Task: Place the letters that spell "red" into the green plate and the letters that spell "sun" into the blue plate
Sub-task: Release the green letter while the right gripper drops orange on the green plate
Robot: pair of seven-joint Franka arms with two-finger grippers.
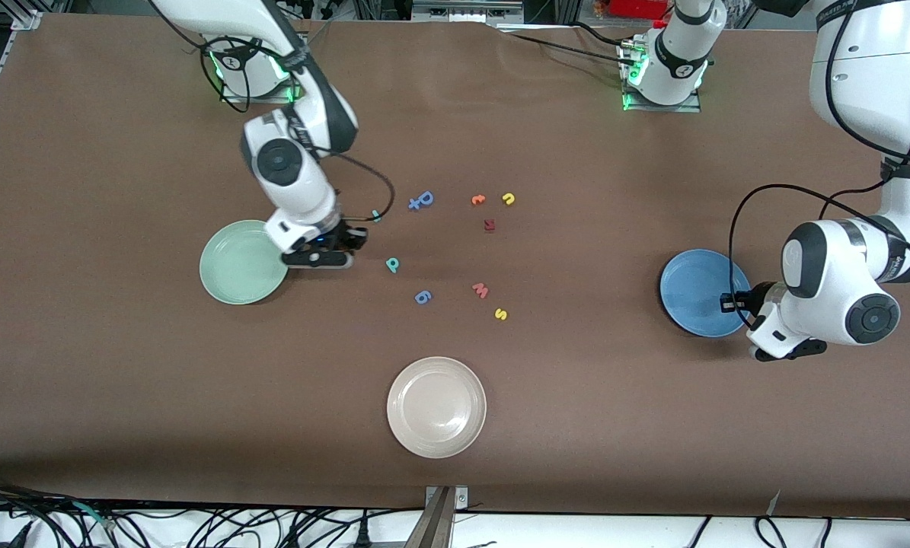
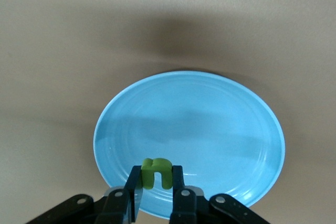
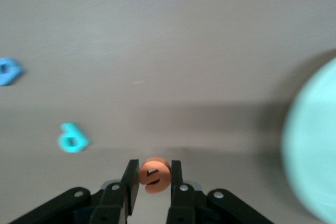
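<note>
The orange e (image 3: 154,174) sits pinched between my right gripper's (image 3: 153,182) fingers, closed on its round sides, over bare table just beside the green plate (image 1: 234,268), at the edge facing the loose letters. That is the relation my next move turns on: the plate lies to one side of the e, toward the right arm's end of the table, so I judge a short carry sideways over the rim will put it above the bowl. The e is round, so it has no long axis to mind.

My left gripper (image 2: 155,184) is closed on the green u (image 2: 156,172), held with its arch up, and it already hangs over the blue plate (image 2: 226,129), above the rim on the left arm's side. I judge that a plain drop would land inside.

Still on the table between the plates: the teal r (image 1: 376,216) closest to my right gripper, the teal d (image 1: 392,264) nearer the camera, the yellow n (image 1: 508,199) farther up, and the yellow s (image 1: 500,313) nearest the camera. For r and d my right arm is the nearer one.
</note>
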